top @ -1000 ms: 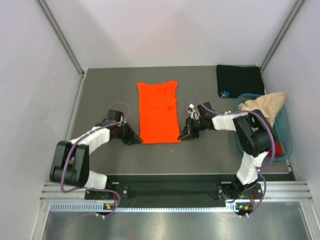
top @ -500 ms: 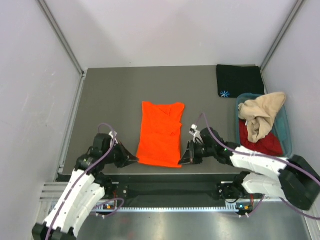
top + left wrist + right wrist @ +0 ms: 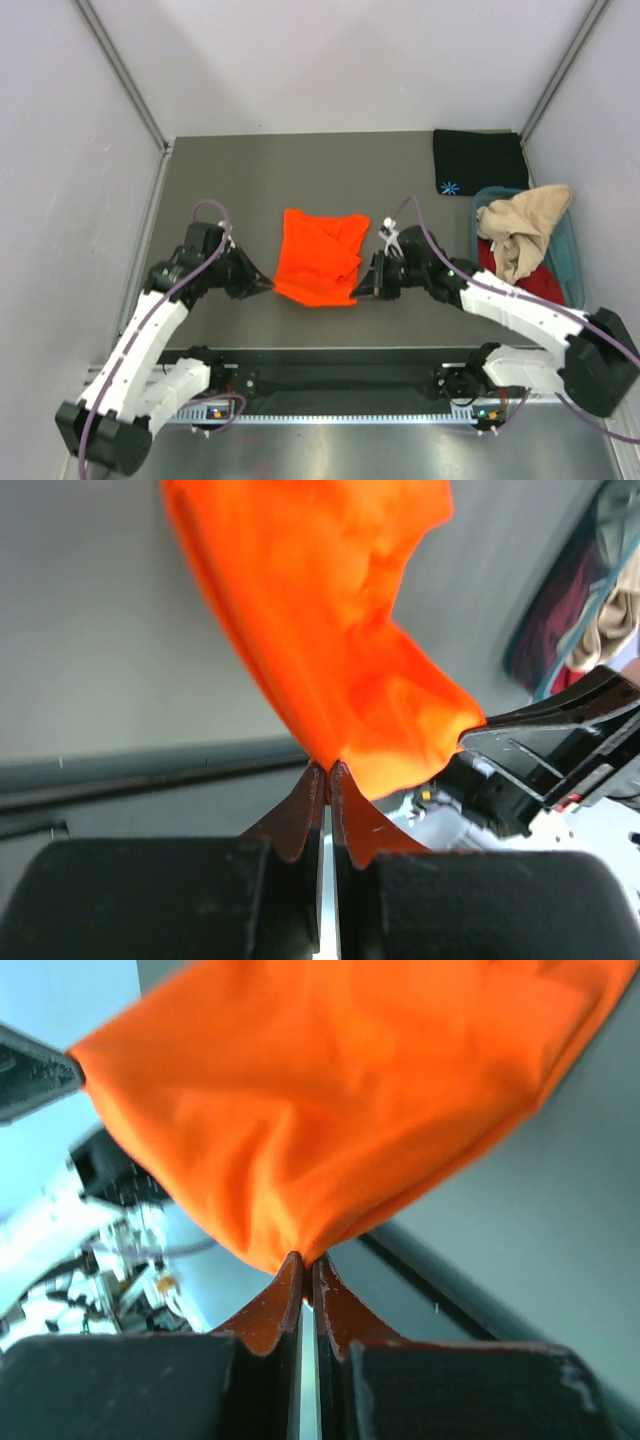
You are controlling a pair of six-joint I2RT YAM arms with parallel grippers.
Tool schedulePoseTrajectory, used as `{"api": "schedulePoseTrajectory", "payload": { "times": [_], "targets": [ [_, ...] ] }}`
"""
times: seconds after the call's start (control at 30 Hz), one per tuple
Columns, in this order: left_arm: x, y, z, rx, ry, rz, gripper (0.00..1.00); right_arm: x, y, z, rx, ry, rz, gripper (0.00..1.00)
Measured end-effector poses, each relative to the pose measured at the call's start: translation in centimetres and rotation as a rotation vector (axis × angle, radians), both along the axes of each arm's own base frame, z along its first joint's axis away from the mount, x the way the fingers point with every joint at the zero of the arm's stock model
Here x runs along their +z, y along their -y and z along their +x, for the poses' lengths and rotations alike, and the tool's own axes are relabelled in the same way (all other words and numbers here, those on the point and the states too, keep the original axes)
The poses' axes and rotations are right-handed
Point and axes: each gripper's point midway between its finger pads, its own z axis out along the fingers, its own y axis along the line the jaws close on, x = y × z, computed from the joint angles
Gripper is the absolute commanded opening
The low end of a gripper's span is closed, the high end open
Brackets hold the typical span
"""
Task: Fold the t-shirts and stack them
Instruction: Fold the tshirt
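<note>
At the near middle of the desk (image 3: 220,180), the left tool (image 3: 268,288) has its tips pressed together on the near-left corner of the orange t-shirt (image 3: 318,255). The right tool (image 3: 358,293) pinches the near-right corner likewise. Between them the hem is raised and sags, while the far end lies on the desk. The shirt's long axis runs 6 to 12 o'clock. At 1 o'clock lies a folded black t-shirt (image 3: 478,160), its star mark (image 3: 449,187) at the near-left corner. At 3 o'clock the teal tub (image 3: 574,270) holds a crumpled beige t-shirt (image 3: 522,225) atop a dark red t-shirt (image 3: 535,285).
</note>
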Motion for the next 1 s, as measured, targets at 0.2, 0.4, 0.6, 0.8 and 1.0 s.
{"api": "schedulePoseTrajectory", "payload": {
  "times": [0.2,0.4,0.6,0.8,1.0],
  "targets": [
    [0.3,1.1,6.5,-0.019,-0.017,0.057,0.00,1.0,-0.3,7.2,-0.047,-0.001,-0.025,0.00],
    [-0.7,2.1,13.1,-0.061,-0.024,0.102,0.00,1.7,-0.4,13.4,-0.034,0.005,-0.027,0.00],
    [-1.9,2.5,18.6,-0.094,-0.011,0.114,0.00,0.5,-0.1,17.3,-0.010,-0.031,-0.024,0.00],
    [-3.6,2.8,22.0,-0.119,-0.017,0.124,0.00,-0.9,0.7,19.5,-0.010,-0.070,-0.025,0.00],
    [-4.5,2.9,24.3,-0.128,-0.013,0.125,0.00,-2.2,1.1,21.4,-0.012,-0.098,-0.018,0.00]
  ]
}}
